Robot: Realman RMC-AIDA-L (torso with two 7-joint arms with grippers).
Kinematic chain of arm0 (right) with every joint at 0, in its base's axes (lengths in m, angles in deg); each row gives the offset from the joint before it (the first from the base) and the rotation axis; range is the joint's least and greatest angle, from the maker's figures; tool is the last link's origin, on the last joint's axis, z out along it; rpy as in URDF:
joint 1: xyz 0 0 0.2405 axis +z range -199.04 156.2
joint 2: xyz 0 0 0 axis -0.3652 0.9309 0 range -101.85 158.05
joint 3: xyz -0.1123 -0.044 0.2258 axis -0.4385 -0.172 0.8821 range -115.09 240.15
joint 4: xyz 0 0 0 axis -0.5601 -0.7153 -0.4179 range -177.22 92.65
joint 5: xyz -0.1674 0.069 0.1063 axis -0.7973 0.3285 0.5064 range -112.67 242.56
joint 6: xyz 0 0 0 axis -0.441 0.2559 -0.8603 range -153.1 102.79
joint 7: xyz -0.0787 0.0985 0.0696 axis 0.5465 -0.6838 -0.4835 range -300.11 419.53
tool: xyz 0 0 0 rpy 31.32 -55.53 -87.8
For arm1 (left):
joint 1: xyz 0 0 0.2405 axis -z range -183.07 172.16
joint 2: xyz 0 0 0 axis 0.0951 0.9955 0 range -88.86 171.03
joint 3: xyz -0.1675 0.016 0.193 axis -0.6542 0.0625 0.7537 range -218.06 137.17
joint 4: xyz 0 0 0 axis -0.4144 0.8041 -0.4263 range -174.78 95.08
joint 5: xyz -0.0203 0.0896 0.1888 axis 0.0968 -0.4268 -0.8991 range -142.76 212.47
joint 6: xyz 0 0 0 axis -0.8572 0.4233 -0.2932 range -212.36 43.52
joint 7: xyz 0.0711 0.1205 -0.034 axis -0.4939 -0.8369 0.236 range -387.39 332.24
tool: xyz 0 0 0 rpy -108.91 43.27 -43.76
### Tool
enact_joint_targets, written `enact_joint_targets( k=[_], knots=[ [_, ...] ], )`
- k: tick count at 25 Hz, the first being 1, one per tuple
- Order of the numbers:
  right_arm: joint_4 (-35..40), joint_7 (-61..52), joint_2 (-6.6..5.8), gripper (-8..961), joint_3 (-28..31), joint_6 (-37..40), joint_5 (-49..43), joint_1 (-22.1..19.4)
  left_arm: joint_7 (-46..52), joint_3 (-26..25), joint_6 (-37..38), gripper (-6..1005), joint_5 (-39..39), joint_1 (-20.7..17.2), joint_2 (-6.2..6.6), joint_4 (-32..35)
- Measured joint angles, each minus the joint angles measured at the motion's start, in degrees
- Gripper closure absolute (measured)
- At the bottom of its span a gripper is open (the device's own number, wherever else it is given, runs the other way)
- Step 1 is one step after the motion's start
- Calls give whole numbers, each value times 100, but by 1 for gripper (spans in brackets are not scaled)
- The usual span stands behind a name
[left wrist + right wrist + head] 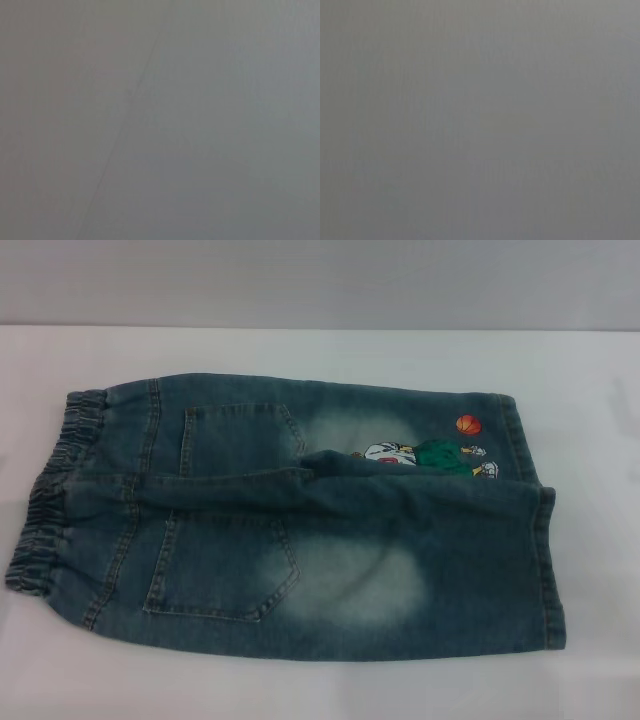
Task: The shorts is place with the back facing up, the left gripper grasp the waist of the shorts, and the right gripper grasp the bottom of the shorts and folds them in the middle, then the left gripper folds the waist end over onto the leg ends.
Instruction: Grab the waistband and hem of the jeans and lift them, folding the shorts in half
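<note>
The shorts [300,530] lie flat on the white table in the head view, back facing up, with two patch pockets and pale bleached patches showing. The waist [50,495], a puckered elastic band, is at the left end. The bottom [545,560], with its flat stitched leg ends, is at the right end, near the cartoon basketball print [430,450]. Neither the left gripper nor the right gripper shows in any view. Both wrist views hold only a plain grey surface.
The white table [300,690] reaches past the shorts on all sides. A grey wall [320,280] rises behind the table's far edge.
</note>
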Motion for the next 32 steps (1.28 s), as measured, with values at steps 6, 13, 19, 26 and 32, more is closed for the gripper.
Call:
enact_joint_targets(
  k=[6,13,19,26,32],
  knots=[
    [-1,0,12,241,-86,73,-4,-6,3,52,9,206,0,0,0,25],
    [-1,0,19,241,-119,132,-5,3,4,61,37,207,0,-6,6,25],
    [-2,0,26,242,-119,136,-5,-15,10,76,60,208,0,-13,9,9],
    [-1,0,28,242,-119,150,-5,-26,172,91,82,208,0,-36,18,32],
    [-1,0,35,242,-121,213,-5,-27,226,133,82,209,0,-46,37,37]
  ],
)
